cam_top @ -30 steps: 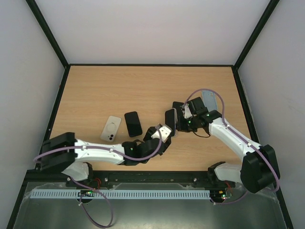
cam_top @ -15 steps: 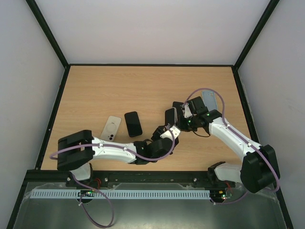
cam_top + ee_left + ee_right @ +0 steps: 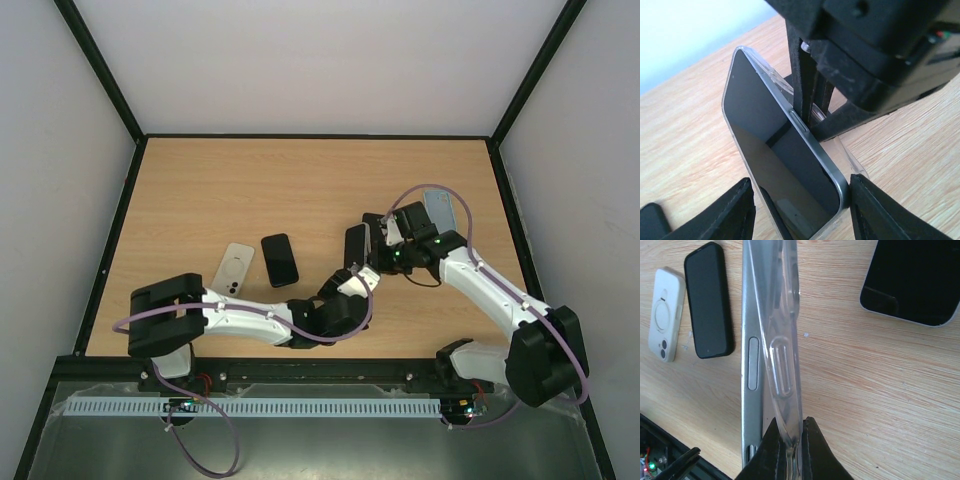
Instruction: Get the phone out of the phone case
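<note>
Since the phone (image 3: 765, 145) is held up on its long edge over the middle of the worktop (image 3: 250, 190), with its metal side partly out of the case (image 3: 782, 315), the step in hand looks like the final peel-apart. Whether the phone's lower edge touches the wood, I cannot tell.

At the left, the left tool (image 3: 800, 210) straddles the phone's near end, with one finger on the screen side and the other by the back corner. A thin gap shows on the screen side, so it reads as released, not yet gripping. It should close squarely on the phone's glass and back alone. It should not catch the clear lip beside its back-side finger, because pinching that lip too would lock the two parts together.

Further right, the clear case bows away from the metal frame. The right tool (image 3: 790, 440) is clenched on the case's thin rim, with nothing else between its fingers.

Once the left has a firm hold, the pull is best made slowly, rolling the phone away from the case while the right only anchors. That pinch on the rim is small and could slip. The far corner is hidden and may be seated, so a jerk is unwise.
</note>
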{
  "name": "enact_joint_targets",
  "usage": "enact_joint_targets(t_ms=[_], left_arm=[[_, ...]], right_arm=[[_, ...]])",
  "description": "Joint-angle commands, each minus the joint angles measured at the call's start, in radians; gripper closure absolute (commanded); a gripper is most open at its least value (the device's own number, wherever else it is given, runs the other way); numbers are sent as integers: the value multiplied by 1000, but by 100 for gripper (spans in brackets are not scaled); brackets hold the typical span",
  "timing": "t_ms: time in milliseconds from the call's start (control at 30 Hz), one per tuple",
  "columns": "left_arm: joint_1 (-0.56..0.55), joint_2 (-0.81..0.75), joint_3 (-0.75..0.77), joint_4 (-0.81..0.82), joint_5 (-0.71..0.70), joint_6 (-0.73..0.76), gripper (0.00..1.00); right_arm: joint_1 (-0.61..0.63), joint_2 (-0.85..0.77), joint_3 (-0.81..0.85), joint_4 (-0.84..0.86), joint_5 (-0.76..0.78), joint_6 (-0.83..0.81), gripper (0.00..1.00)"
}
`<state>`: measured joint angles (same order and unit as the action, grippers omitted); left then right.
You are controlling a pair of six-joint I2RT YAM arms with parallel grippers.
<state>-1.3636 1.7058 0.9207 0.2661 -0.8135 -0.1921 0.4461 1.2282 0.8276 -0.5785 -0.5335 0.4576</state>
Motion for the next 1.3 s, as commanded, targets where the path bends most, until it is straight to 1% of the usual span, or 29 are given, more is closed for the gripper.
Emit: enact_joint_targets(t_ms=[0,67,233,367,467,567,633,667,733,800,867,933,1033,1133,1267], left_arm=[[3,5,0,-47,-195,-19,52],[3,24,12,-53,-244,-3,56],[3,71,43,-35,-338,70,71],[3,95,70,-48,-402,88,88],[8,99,74,-51,-419,85,97],[8,81,80,-84,-430,49,98],[8,60,75,-85,-422,35,97],[9,45,77,-102,-413,18,98],[10,-6,75,-126,-372,-32,98],[12,-58,52,-115,-329,-63,97],[17,-117,29,-102,-285,-105,97],[23,-173,5,-95,-240,-146,98],[36,-242,-46,-49,-189,-173,98],[53,-292,-56,-68,-145,-214,97],[74,-332,-91,-31,-127,-194,98]], right_arm=[[-3,-29,15,0,-60,-6,98],[-3,-26,22,-13,-93,-8,98],[-3,-23,41,-41,-147,-7,98],[-3,-28,49,-58,-158,-15,98],[-3,-29,50,-62,-160,-22,98],[-3,-33,48,-63,-145,-29,98],[-3,-39,46,-57,-100,-28,98],[-3,-42,48,-57,-60,-30,98],[-3,-49,56,-55,69,-43,98],[-3,-53,55,-44,207,-58,98],[-3,-56,55,-35,295,-73,98],[-2,-62,54,-24,345,-83,98],[-3,-83,40,5,378,-80,98],[-3,-93,58,10,397,-82,98],[-3,-78,79,36,484,-109,98]])
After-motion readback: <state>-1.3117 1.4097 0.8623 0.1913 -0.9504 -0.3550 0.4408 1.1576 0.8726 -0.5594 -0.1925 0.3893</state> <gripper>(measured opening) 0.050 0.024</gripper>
